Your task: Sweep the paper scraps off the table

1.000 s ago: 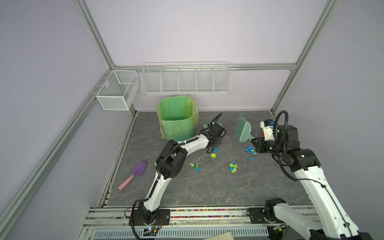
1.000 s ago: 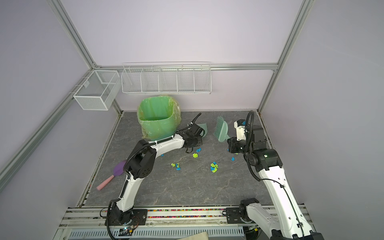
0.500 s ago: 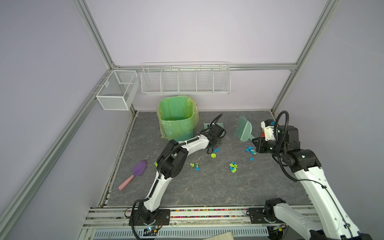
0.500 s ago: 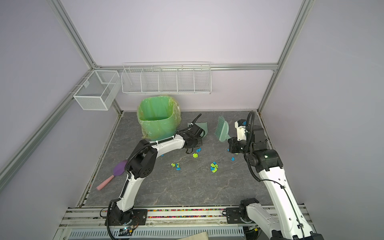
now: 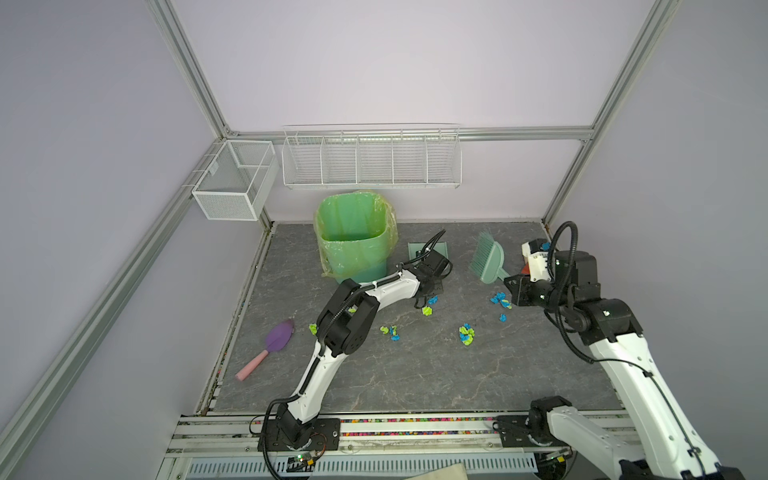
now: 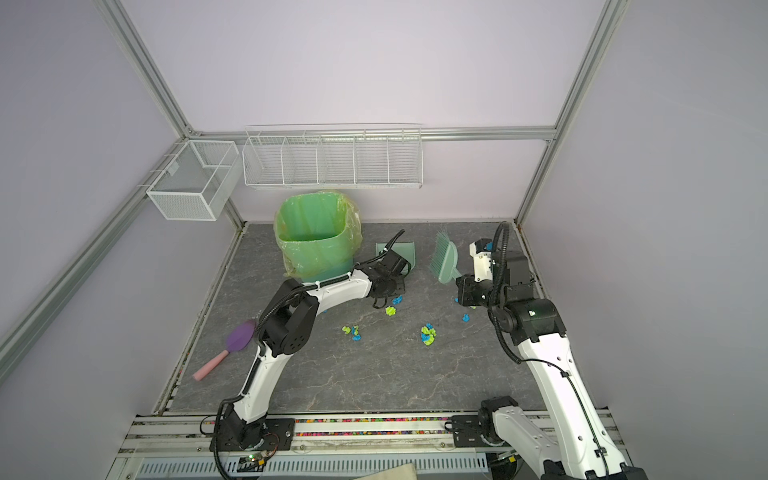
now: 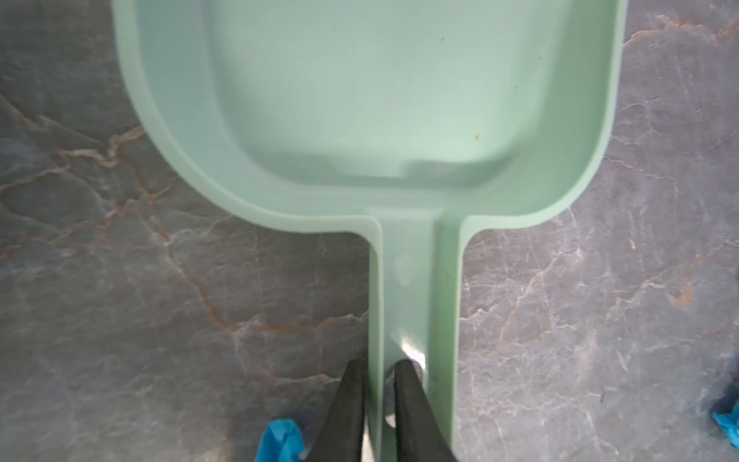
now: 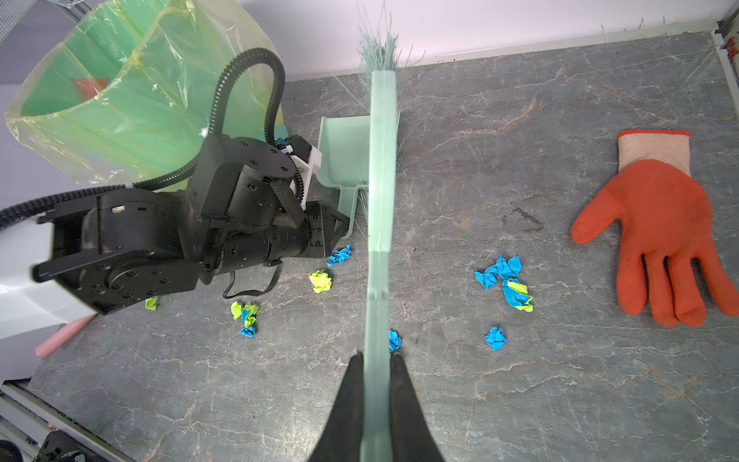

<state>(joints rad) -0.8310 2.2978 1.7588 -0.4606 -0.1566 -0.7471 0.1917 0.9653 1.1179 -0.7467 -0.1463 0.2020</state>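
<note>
The left fingers (image 7: 350,400) stand narrow, still open around one wall of the handle of the dustpan (image 7: 400,100), which lies flat on the far middle of the tabletop (image 5: 415,374), just right of the bin (image 5: 353,249). The right fingers (image 8: 350,400) are clamped on the handle of the brush (image 8: 382,180), whose bristles point toward the far wall. The scraps (image 5: 466,334) lie in small blue and green clumps across the middle and right of the tabletop, between the two arms and nearer than the dustpan, with a glove (image 8: 664,224) lying flat at the far right.
</note>
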